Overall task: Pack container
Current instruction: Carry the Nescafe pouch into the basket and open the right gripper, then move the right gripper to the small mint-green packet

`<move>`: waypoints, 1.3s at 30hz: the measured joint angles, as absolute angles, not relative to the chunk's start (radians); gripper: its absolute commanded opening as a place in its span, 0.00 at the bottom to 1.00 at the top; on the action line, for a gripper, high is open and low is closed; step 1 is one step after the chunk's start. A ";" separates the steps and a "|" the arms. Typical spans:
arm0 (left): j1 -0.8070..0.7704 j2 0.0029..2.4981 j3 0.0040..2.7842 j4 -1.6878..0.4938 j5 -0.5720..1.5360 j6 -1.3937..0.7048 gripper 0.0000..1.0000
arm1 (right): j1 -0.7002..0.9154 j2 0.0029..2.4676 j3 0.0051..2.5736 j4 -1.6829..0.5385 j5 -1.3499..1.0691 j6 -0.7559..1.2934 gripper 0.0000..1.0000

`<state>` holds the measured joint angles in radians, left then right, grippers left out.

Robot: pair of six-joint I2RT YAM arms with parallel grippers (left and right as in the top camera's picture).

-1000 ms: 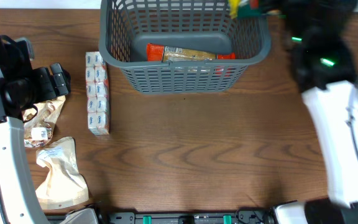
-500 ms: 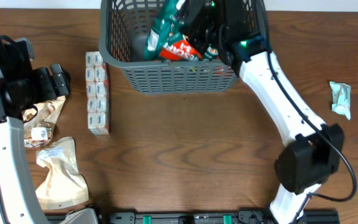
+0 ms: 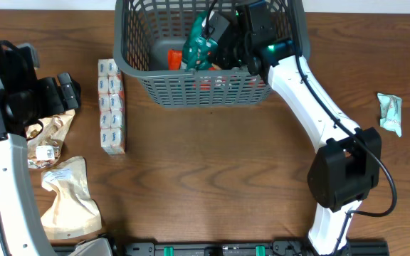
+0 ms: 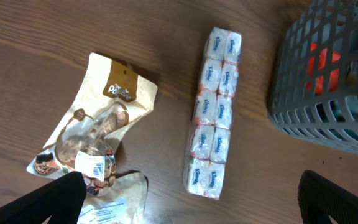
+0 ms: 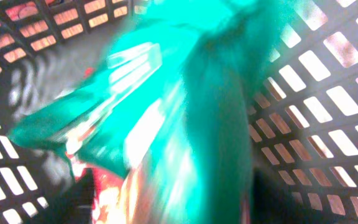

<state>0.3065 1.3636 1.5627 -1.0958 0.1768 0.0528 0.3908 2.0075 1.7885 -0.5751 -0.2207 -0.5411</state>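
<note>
Overhead, the right tool (image 3: 218,39) is reached down inside the container (image 3: 142,80), letting go of a teal packet (image 3: 199,47) that stands tilted above an orange-red packet (image 3: 174,57) lying on the basket floor. The right wrist view adds little about the release itself: the teal packet (image 5: 185,112) fills it as a blur, the fingers cannot be made out, and only the slotted lattice walls (image 5: 328,93) show sharply around it, with a patch of red low on the left. The container sits at the far edge of the worktop (image 3: 219,171), near the middle. The left tool (image 3: 68,91) hangs over the left side of the worktop with its jaws spread wide and nothing between them; the left wrist view shows its two dark fingertips (image 4: 64,199) at opposite lower corners. Beneath it lie a strip of small tissue packs (image 4: 213,112), just beside the container's left wall but not touching it, and a brown-and-cream snack pouch (image 4: 98,134) further left. A second cream pouch (image 3: 70,195) lies nearer the front edge, and only the overhead view shows a pale green packet (image 3: 389,114) well apart on the right.
</note>
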 measured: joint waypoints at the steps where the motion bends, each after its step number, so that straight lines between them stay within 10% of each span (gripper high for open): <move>1: 0.307 1.364 1.563 -1.096 0.177 0.053 0.99 | 0.391 2.005 1.789 -0.574 -0.222 -0.534 0.99; 12: 0.307 1.363 1.563 -1.099 0.177 0.053 0.99 | 0.332 1.874 1.885 -0.544 -0.230 -0.313 0.99; 23: 0.307 1.364 1.563 -1.099 0.177 0.053 0.99 | -0.165 1.784 2.296 -1.253 -0.089 -0.001 0.99; 39: 0.307 1.364 1.563 -1.099 0.177 0.053 0.99 | -0.631 2.040 2.295 -1.460 -0.015 0.010 0.99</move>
